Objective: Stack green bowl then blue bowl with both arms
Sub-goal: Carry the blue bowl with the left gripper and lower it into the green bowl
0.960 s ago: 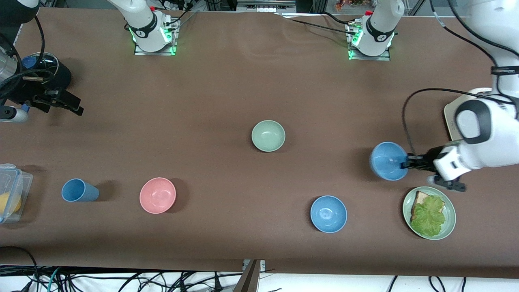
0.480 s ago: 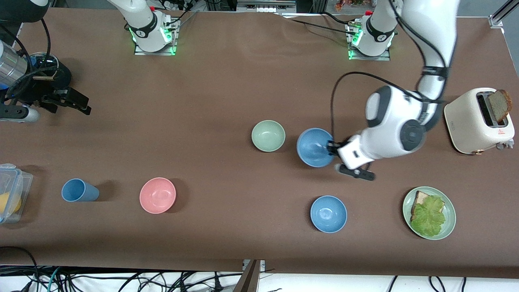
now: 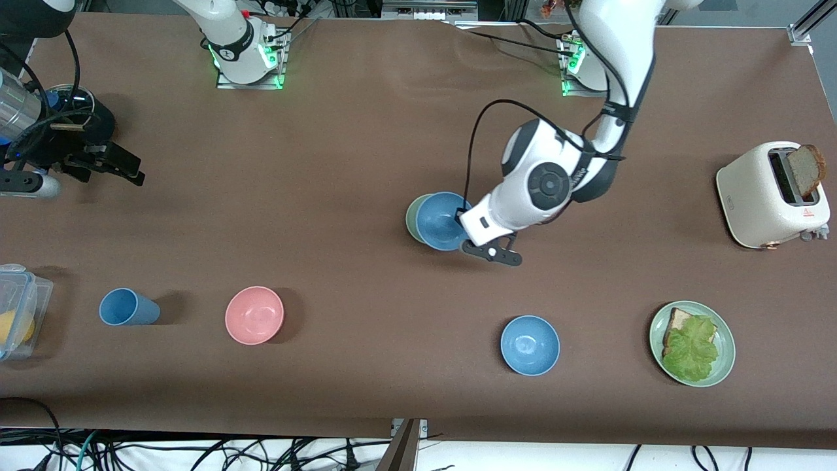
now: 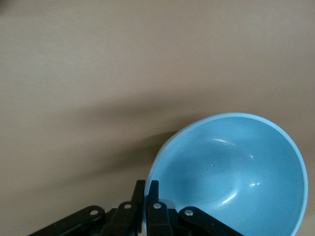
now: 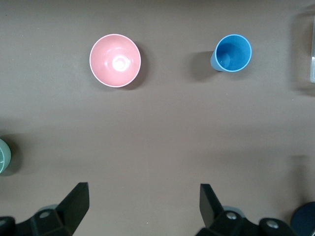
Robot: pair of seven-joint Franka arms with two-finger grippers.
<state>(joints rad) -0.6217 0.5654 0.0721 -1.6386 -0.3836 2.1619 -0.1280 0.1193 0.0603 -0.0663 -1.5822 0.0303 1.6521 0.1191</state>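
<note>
The green bowl (image 3: 411,219) sits upright at mid-table, mostly hidden by the blue bowl (image 3: 441,220) held over it. Only its rim toward the right arm's end shows, and its edge also shows in the right wrist view (image 5: 4,156). My left gripper (image 3: 463,219) is shut on the blue bowl's rim; in the left wrist view (image 4: 146,189) one finger sits inside the bowl (image 4: 231,177) and one outside. I cannot tell whether the two bowls touch. My right gripper (image 3: 85,160) waits open and empty (image 5: 144,201), high over the right arm's end of the table.
A second blue bowl (image 3: 529,345) sits nearer the camera, beside a green plate (image 3: 722,366) of bread and lettuce. A toaster (image 3: 762,196) stands at the left arm's end. A pink bowl (image 3: 254,314), a blue cup (image 3: 127,307) and a clear container (image 3: 16,307) lie toward the right arm's end.
My left gripper has carried the blue bowl from near the plate across the table, and it is now over the green bowl. The right arm has barely moved.
</note>
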